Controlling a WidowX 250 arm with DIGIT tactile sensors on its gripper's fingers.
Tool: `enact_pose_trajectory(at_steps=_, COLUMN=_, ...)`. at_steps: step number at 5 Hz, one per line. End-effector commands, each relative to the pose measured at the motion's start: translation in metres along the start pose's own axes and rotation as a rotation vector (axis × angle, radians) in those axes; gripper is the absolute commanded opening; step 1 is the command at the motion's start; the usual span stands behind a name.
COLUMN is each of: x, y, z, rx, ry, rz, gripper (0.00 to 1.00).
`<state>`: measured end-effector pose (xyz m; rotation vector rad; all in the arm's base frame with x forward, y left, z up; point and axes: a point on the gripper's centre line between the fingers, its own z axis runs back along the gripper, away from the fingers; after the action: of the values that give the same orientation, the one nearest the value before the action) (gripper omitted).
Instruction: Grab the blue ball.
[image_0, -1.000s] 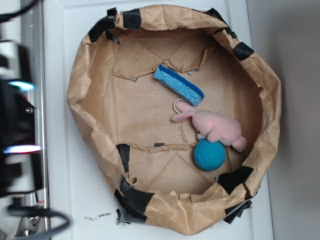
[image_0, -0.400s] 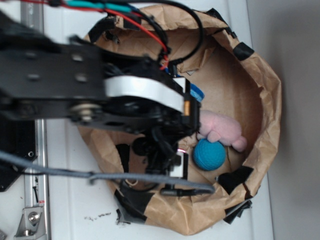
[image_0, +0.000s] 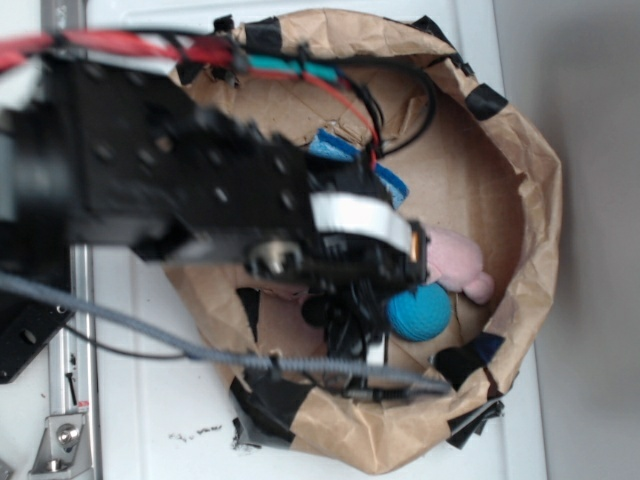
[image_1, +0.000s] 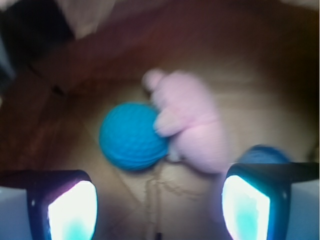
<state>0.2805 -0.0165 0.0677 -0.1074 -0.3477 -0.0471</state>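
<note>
The blue ball (image_1: 132, 142) looks light, soft and grippy, touching the pink bunny (image_1: 192, 127). The gripper (image_1: 159, 207) is spread wide, empty; pinch the ball's middle.

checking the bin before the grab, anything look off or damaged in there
The paper bin is crumpled and patched with black tape, and its floor lining looks torn. The pink bunny lies pressed against the blue ball, so a grab may catch both. The gripper is open, apart from the ball.
</note>
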Motion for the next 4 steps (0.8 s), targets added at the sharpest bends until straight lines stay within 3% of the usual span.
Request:
enact_pose_trajectory(at_steps=1, x=0.037, y=-0.027, z=-0.007, rx=-0.052, ry=-0.020, rz=0.130, gripper=1.00)
enact_pose_trajectory(at_steps=2, x=0.050, y=-0.019, z=-0.025, rx=-0.005, ry=-0.054, rz=0.100, gripper=1.00)
enact_pose_trajectory(at_steps=3, x=0.044, y=-0.012, z=-0.053, rx=0.020, ry=-0.030, rz=0.080, gripper=0.82)
enact_pose_trajectory(at_steps=4, x=0.039, y=-0.004, z=-0.044, rx=0.060, ry=-0.011, rz=0.064, gripper=0.00)
